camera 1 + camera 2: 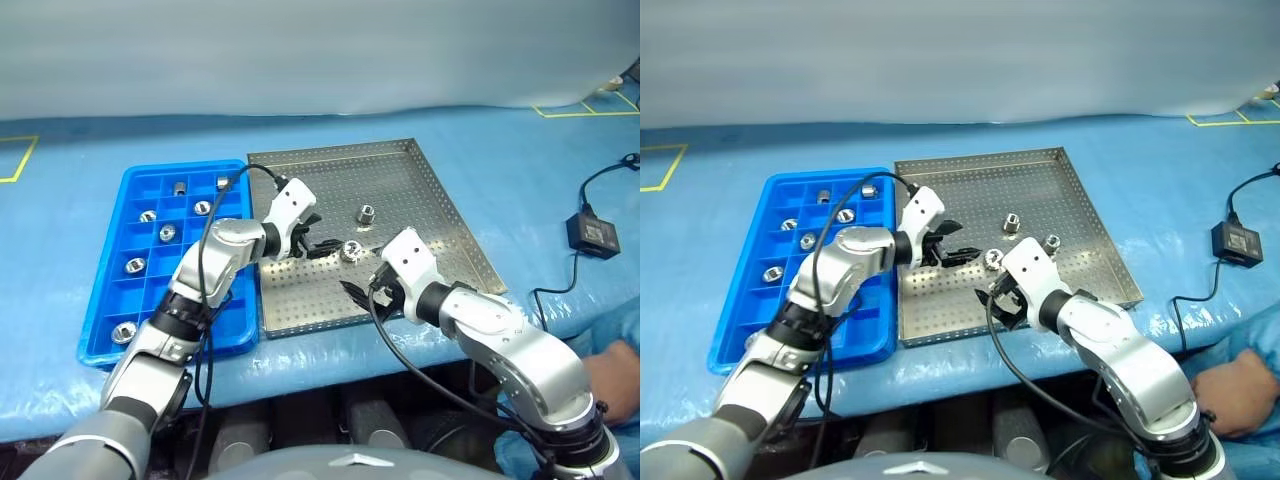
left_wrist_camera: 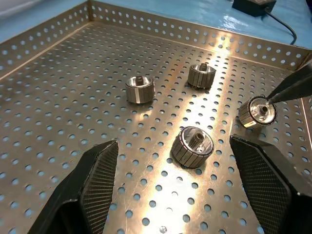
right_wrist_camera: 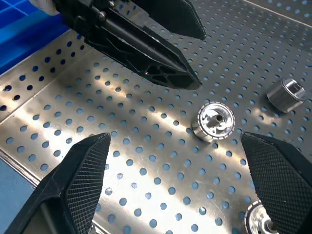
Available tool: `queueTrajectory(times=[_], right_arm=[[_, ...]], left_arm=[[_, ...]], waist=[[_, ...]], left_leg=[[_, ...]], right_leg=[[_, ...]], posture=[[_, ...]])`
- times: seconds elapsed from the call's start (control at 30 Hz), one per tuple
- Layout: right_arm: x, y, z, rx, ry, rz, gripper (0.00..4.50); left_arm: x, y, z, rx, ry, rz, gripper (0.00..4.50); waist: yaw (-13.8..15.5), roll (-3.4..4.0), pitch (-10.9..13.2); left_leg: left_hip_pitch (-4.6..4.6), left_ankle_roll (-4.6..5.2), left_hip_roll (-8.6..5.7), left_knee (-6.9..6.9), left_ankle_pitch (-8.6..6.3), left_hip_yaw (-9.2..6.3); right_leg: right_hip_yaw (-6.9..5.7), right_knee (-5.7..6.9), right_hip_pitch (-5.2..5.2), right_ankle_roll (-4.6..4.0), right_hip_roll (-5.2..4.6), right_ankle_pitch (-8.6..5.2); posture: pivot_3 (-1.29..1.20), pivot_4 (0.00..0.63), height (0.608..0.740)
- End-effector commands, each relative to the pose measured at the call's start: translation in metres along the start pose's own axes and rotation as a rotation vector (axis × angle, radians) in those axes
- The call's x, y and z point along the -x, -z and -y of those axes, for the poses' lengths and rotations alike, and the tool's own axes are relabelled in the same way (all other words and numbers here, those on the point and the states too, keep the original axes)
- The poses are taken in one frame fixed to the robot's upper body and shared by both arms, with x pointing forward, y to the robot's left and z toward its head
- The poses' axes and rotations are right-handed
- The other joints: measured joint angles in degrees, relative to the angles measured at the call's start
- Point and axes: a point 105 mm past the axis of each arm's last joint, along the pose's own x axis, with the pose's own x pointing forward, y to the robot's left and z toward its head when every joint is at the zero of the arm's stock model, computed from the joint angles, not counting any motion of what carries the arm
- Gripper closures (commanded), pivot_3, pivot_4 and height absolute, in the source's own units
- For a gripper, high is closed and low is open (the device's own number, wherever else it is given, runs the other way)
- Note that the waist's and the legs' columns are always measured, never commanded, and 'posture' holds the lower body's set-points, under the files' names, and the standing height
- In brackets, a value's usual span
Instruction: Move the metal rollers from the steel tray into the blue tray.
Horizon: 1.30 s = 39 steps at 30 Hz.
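Observation:
The steel tray [image 1: 420, 190] lies mid-table with several metal rollers on its perforated floor, among them one [image 1: 366, 213] at the centre and one [image 1: 350, 250] nearer me. To its left, the blue tray [image 1: 225, 310] holds several more rollers [image 1: 167, 233] in its compartments. My left gripper [image 1: 322, 235] hovers open over the steel tray's left half. In the left wrist view a roller [image 2: 193, 146] lies on the floor ahead, between its spread fingers [image 2: 92, 185]. Over the tray's near part my right gripper [image 1: 365, 290] is open and empty, with a roller [image 3: 216, 121] in front of it.
A black box [image 1: 592, 235] with a cable lies on the blue table cover to the right of the steel tray. A person's hand [image 1: 1240, 385] rests at the table's near right edge. In the right wrist view, the left gripper's black fingers [image 3: 146, 44] reach close above the roller.

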Motion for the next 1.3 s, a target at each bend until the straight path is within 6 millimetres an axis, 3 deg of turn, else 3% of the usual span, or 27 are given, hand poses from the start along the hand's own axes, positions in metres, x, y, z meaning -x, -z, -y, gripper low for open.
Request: queueTrajectory(times=[0.03,0.33,0.43,0.57,0.73,0.83,0.93,1.0,1.13,1.3], right_arm=[[0.008,-0.009,0.003,0.010,0.048,0.039,0.00],[0.007,-0.011,0.005,-0.004,0.079,0.048,0.00],[0.006,-0.010,0.005,-0.010,0.085,0.049,0.00],[0.004,-0.010,0.007,-0.011,0.093,0.050,0.00],[0.001,-0.014,0.010,-0.009,0.100,0.061,0.00],[-0.002,-0.016,0.010,-0.019,0.088,0.072,0.00],[-0.007,-0.017,0.007,-0.062,0.050,0.092,0.00],[-0.010,-0.017,0.006,-0.081,0.028,0.102,0.00],[-0.018,-0.026,-0.006,-0.099,-0.080,0.146,0.00],[-0.027,-0.031,-0.013,-0.069,-0.161,0.155,0.00]], left_arm=[[-0.014,0.001,0.002,-0.062,0.052,-0.030,0.54],[-0.035,0.022,-0.004,-0.042,0.044,-0.127,0.54],[-0.037,0.025,-0.007,-0.028,0.012,-0.125,1.11],[-0.035,0.031,-0.005,-0.031,0.023,-0.151,2.40],[-0.029,0.034,-0.008,-0.048,0.009,-0.165,2.62],[-0.021,0.023,-0.009,-0.087,-0.014,-0.127,2.62],[0.001,-0.009,-0.008,-0.055,-0.035,0.024,2.62],[0.021,-0.018,-0.009,-0.079,-0.083,0.065,2.62],[0.075,-0.018,-0.009,-0.135,-0.242,0.063,2.62],[0.131,-0.003,-0.019,-0.071,-0.529,0.034,2.62]], waist=[[-1.0,0.00,0.0],[-4.2,0.00,0.0],[-4.8,0.01,0.0],[-5.3,0.01,0.0],[-5.5,0.02,0.0],[-5.7,0.02,0.0],[-5.8,0.06,0.0],[-5.6,0.08,0.0],[-5.3,0.17,0.0],[-2.1,0.18,0.0]], left_leg=[[0.00,0.00,0.00,0.00,0.00,0.00],[0.01,0.04,0.21,0.02,-0.02,0.01],[0.01,0.05,0.20,0.03,-0.03,0.00],[0.01,0.05,0.21,0.01,-0.03,0.01],[0.04,0.05,0.22,0.02,-0.03,0.01],[0.05,0.05,0.23,0.01,-0.03,0.02],[0.03,0.05,0.28,-0.01,-0.03,0.04],[-0.06,0.04,0.29,-0.02,-0.02,0.05],[0.00,0.03,0.31,-0.08,-0.03,0.11],[0.04,0.02,0.33,-0.08,-0.02,0.09]], right_leg=[[0.02,0.00,0.00,0.06,0.00,-0.02],[0.19,0.01,0.01,0.54,-0.01,-0.05],[0.20,0.01,0.03,0.59,-0.01,-0.04],[0.22,0.02,0.01,0.63,-0.01,-0.03],[0.24,0.04,0.03,0.64,0.00,-0.03],[0.27,0.04,0.02,0.64,0.01,-0.02],[0.30,0.06,-0.03,0.64,0.04,-0.02],[0.34,0.11,-0.14,0.63,0.04,-0.01],[0.44,0.11,-0.16,0.39,0.08,0.14],[0.37,0.11,-0.12,0.46,0.08,0.09]], posture=[[-0.31,0.150,0.740],[-0.32,0.150,0.740],[-0.32,0.150,0.740],[-0.31,0.150,0.740],[-0.29,0.150,0.740],[-0.28,0.150,0.740],[-0.27,0.150,0.740],[-0.24,0.150,0.740],[-0.15,0.150,0.740],[-0.04,0.150,0.740]])
